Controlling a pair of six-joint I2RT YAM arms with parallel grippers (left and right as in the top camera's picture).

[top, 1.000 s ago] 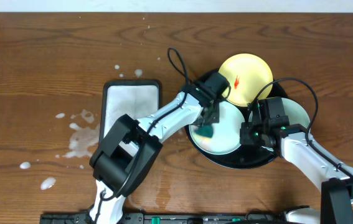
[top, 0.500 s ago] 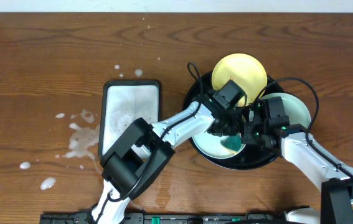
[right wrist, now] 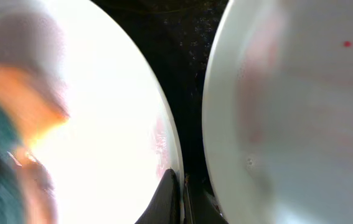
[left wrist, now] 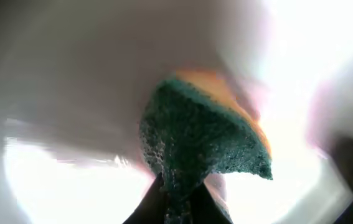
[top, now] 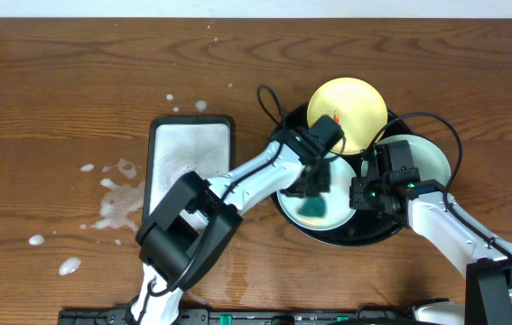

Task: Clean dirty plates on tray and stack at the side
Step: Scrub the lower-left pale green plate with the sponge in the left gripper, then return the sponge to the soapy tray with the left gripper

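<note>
A dark brown wooden table (top: 57, 90) with strong grain fills the overhead view. Along its far edge runs a thin pale strip (top: 256, 7); whether it is wall or floor is unclear. White foam spots (top: 116, 212) dot the wood at left. The light is soft and even.

Robot test bench staged for dishwashing. Left arm (top: 237, 176) and right arm (top: 454, 226) rise from a rail (top: 237, 317) at the edge of the wood-grain worktop (top: 57, 90). The worktop carries a soapy tray (top: 190, 153), foam splashes (top: 116, 203) and plates (top: 364, 104).
</note>
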